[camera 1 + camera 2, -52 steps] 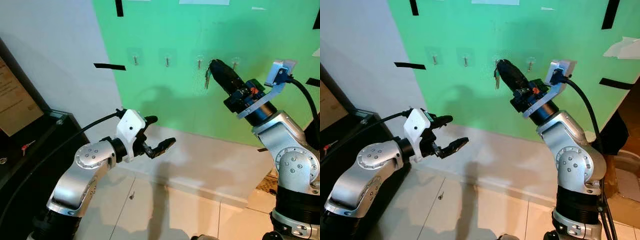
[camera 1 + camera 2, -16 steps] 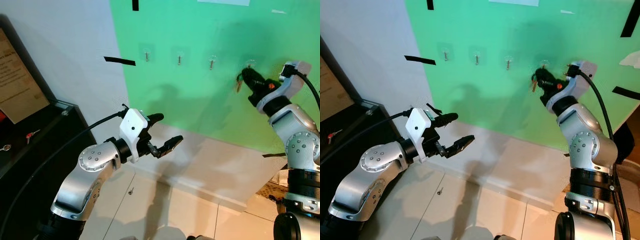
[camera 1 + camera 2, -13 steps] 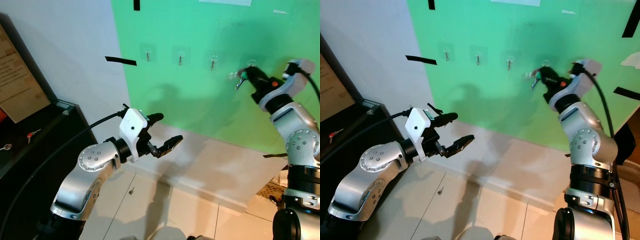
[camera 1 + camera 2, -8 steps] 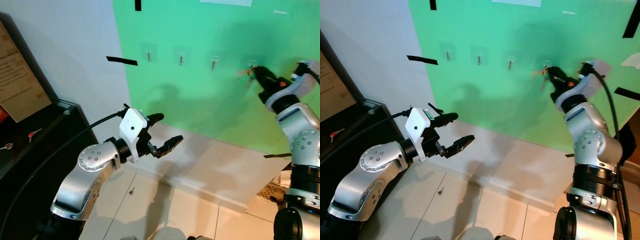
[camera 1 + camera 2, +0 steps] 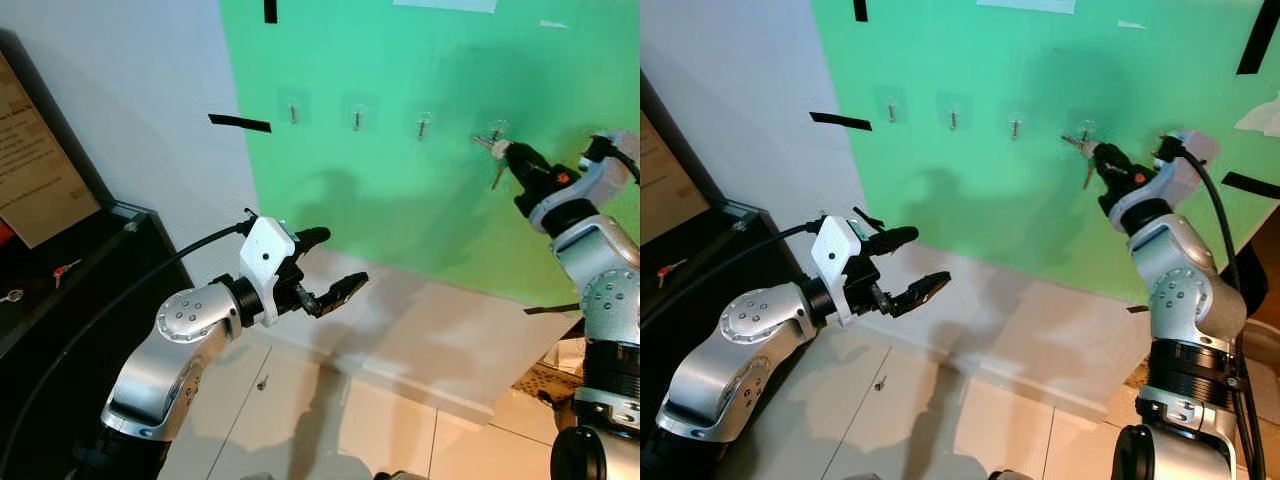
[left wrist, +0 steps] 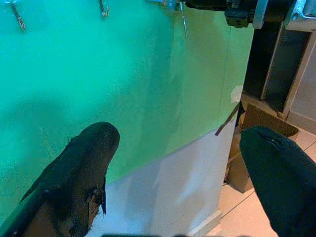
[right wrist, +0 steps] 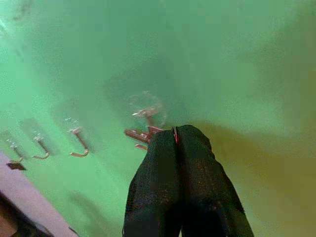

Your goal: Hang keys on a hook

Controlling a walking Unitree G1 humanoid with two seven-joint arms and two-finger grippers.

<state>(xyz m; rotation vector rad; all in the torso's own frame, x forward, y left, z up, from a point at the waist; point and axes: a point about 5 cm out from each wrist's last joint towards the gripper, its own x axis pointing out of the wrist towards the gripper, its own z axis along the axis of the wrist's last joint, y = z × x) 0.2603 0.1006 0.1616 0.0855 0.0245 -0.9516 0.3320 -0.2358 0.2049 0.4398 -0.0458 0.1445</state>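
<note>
Right gripper [image 5: 512, 158] reaching up against green wall [image 5: 400, 200], fingers pressed together, pinching keys [image 5: 490, 150]. Keys sitting right at last hook [image 5: 495, 131] of four-hook row, one key dangling just below; whether ring is over hook, cannot tell. Left gripper [image 5: 330, 268] hovering low, well apart from hooks, fingers spread wide, holding nothing. Black tape strip [image 5: 240, 122] sticking on wall beside first hook [image 5: 292, 110]. Dark cabinet [image 5: 60, 300] standing far from pinched keys.

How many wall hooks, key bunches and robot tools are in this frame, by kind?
Wall hooks: 4, starting with the leftmost hook
Key bunches: 3, the keys held at the rightmost hook and two more on the dark cabinet
Robot tools: 2, the left tool and the right tool
Total: 9
</note>
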